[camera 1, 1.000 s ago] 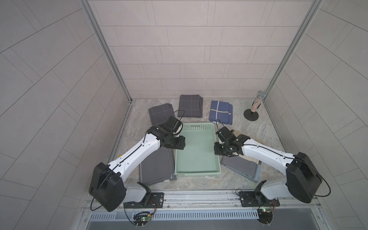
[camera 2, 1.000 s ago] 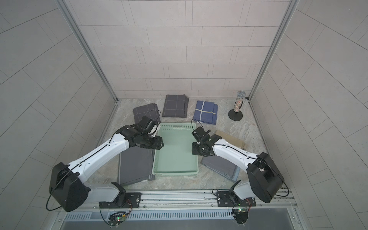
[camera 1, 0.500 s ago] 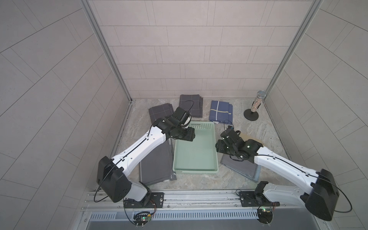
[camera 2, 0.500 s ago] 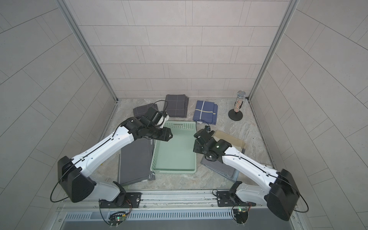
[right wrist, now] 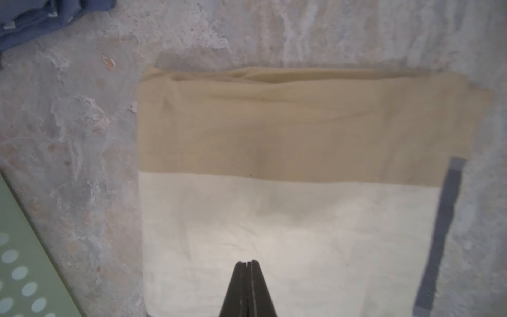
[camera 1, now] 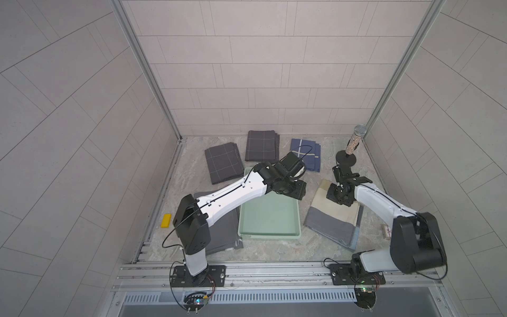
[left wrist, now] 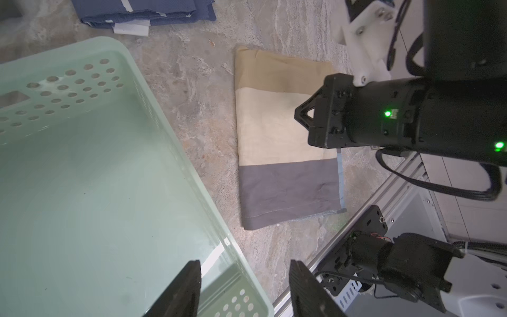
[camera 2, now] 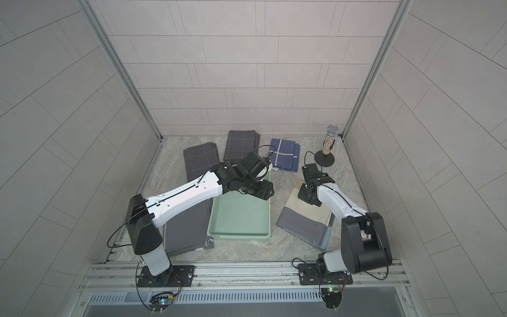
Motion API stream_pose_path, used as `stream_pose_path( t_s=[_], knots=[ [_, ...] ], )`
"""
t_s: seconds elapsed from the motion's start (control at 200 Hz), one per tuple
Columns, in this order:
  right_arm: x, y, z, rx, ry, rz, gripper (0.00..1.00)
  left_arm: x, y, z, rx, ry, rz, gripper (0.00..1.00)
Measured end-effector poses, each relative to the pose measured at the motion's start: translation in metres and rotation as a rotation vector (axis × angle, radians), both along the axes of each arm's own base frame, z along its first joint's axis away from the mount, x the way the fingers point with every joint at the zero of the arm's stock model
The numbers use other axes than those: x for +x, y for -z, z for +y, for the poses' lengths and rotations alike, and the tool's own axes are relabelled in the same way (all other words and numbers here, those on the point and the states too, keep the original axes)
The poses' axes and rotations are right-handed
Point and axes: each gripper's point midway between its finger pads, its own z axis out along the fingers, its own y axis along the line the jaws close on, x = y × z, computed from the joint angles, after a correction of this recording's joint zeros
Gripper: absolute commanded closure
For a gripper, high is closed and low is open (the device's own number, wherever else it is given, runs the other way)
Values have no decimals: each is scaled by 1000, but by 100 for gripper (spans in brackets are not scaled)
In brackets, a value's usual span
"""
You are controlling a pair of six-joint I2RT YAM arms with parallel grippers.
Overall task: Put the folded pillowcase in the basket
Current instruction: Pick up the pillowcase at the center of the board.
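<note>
The folded pillowcase (camera 1: 333,219) (camera 2: 301,219), banded tan, cream and grey, lies flat on the table right of the basket. The mint-green basket (camera 1: 270,235) (camera 2: 238,235) sits empty mid-table. My right gripper (camera 1: 333,195) (camera 2: 304,193) (right wrist: 247,262) is shut, empty, low over the pillowcase's (right wrist: 274,214) cream band. My left gripper (camera 1: 299,192) (camera 2: 264,192) (left wrist: 245,264) hangs open over the basket's far right part. One finger is over the basket's (left wrist: 96,192) floor and the other is beyond its rim. The left wrist view also shows the pillowcase (left wrist: 285,186).
Two dark checked folded cloths (camera 1: 223,163) (camera 1: 262,145) and a navy one (camera 1: 306,153) lie at the back. A large grey cloth (camera 1: 219,236) lies left of the basket under my left arm. A microphone stand (camera 1: 354,142), a yellow block (camera 1: 166,221) and a small box (camera 1: 386,232) stand near the edges.
My right gripper left the basket's right side, moved right over the pillowcase and is shut now. My left arm swung from the basket's left rim across to its far right part.
</note>
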Motion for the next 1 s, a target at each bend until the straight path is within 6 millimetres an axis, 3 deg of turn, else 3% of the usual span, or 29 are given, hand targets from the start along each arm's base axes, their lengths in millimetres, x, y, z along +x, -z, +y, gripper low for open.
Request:
stream_pose_path(
  t_s=[0.075,0.17,0.305,0.475,0.64,0.68,0.74,0.861,0.901,1.001],
  knots=[
    [13,16,9,11,-25,23,100,11,2,-8,9,-21,-3,42],
    [11,38,20,21,-60,73,100,28,-3,-17,11,-44,-31,41],
    [7,38,25,51,-75,42,100,44,-15,-21,6,-68,-51,41],
    [-22,39,33,118,-102,43,100,57,-18,-34,-6,-73,-54,41],
    [-49,37,46,194,-150,93,100,61,7,-46,18,-66,-5,41],
    [-54,35,46,199,-154,97,85,60,13,-48,26,-61,9,41],
    [-61,24,45,202,-153,81,62,59,21,-53,40,-53,26,41],
    [-66,-30,33,166,-122,-80,37,54,32,-68,76,-18,32,38],
    [-67,-52,28,153,-108,-155,32,50,35,-73,88,-4,32,38],
    [-76,-96,17,129,-78,-281,31,43,45,-85,111,19,41,37]
  ],
)
